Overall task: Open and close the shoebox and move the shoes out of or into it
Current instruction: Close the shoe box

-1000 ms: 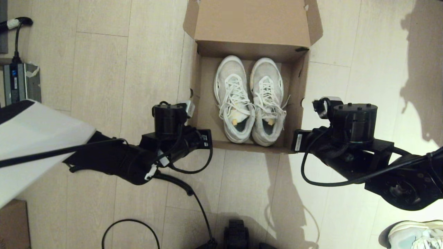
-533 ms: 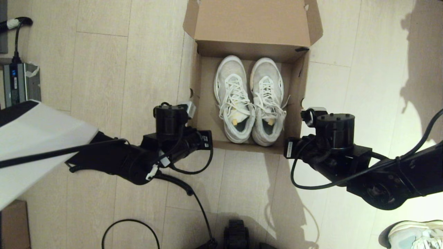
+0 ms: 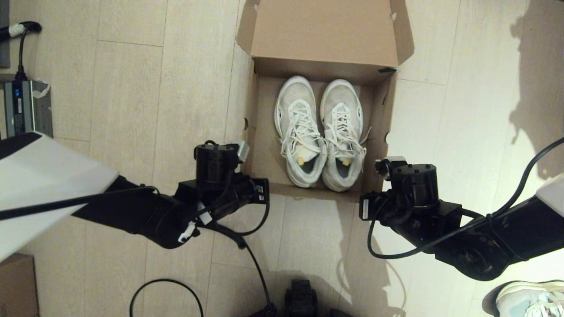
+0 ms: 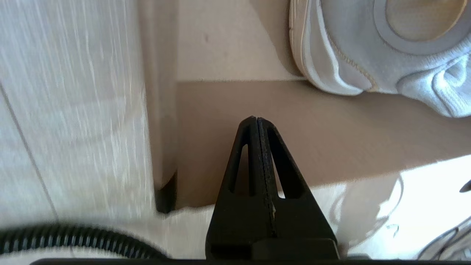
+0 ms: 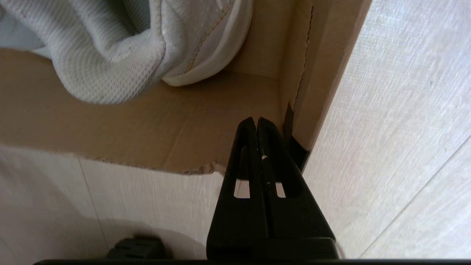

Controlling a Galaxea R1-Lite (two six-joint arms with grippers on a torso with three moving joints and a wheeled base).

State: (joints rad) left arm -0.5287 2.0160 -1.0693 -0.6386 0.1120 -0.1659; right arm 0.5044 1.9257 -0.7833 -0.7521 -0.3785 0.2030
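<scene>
Here, the shoebox sits open on the pale wood floor, its hinged lid folded back at the far end. The shoes lie side by side inside, toes toward the lid and heels by the near wall, with bare cardboard along the box's left wall. The left gripper hangs over the near-left corner of the box, its two black fingers pressed together and holding nothing; the left wrist view shows the tips just inside the near wall, apart from the nearest heel. The right gripper hangs over the near-right corner, its fingers likewise pressed together and empty, close beside the black tape on that corner. A single whitish sneaker lies on the floor at the robot's near right, well apart from the box. A grey power unit stands at the floor's far left.
</scene>
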